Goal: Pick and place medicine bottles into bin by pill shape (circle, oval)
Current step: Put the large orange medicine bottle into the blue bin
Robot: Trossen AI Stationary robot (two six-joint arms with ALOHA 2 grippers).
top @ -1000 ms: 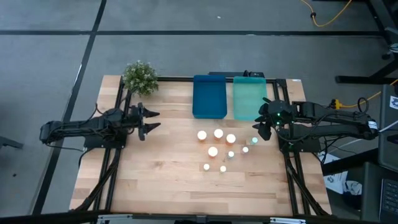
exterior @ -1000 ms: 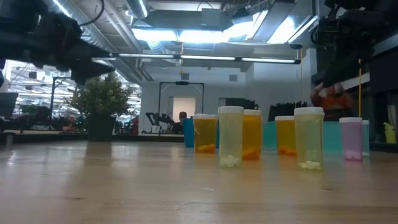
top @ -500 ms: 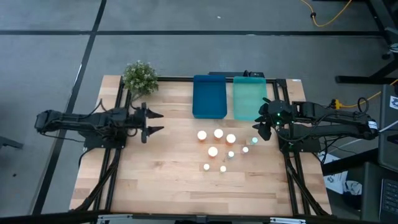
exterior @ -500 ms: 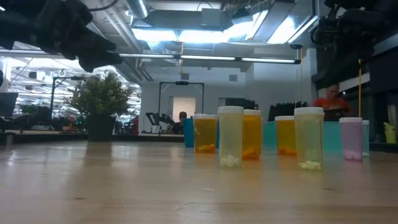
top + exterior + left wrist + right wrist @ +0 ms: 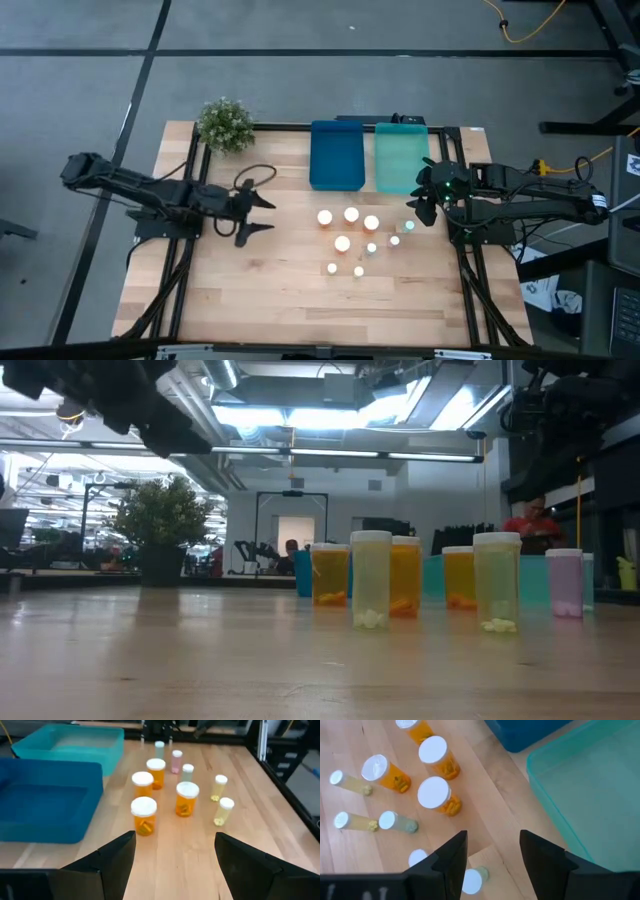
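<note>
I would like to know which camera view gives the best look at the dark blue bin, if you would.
The high view: the dark blue bin shows whole from above, beside the teal bin. The left wrist view shows much of it with its inside, cut off by the picture's edge. The right wrist view catches one corner. The low view shows only a sliver behind the bottles.

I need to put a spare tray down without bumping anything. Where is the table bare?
Bare wood runs along the near edge of the table, below the medicine bottles, and on the left below the left gripper. It is crowded between the bottles, the blue bin, the teal bin and the right gripper.
</note>
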